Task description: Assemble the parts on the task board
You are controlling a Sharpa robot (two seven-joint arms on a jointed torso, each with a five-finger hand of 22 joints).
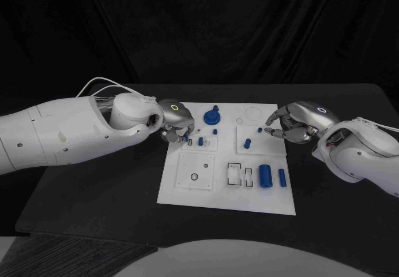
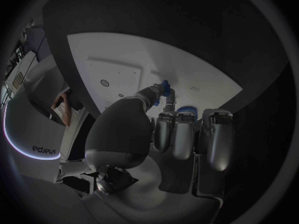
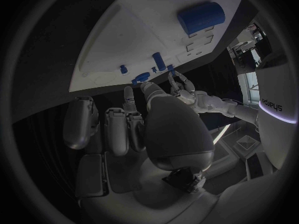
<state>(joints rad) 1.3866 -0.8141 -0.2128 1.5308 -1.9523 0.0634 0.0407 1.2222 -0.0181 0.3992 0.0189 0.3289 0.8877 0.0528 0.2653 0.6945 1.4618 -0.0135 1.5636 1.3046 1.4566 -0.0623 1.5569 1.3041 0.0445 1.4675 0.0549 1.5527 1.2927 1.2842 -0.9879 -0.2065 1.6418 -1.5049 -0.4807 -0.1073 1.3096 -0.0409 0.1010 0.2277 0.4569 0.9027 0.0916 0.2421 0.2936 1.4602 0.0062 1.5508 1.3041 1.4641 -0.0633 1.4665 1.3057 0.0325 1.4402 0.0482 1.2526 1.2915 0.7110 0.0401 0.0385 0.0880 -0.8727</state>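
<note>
Two hands over the far end of the white plastic task board (image 1: 226,203), which lies mid-table on the black table (image 1: 100,196). My left hand (image 1: 176,122) at the board's left edge pinches a small blue part (image 2: 164,88) at its fingertips. My right hand (image 1: 293,122) hovers at the right edge, fingers curled; whether it holds anything, I cannot tell. Large blue cylinder (image 1: 265,175) and slimmer blue peg (image 1: 282,178) lie near the board's right side, just beside each other.
</note>
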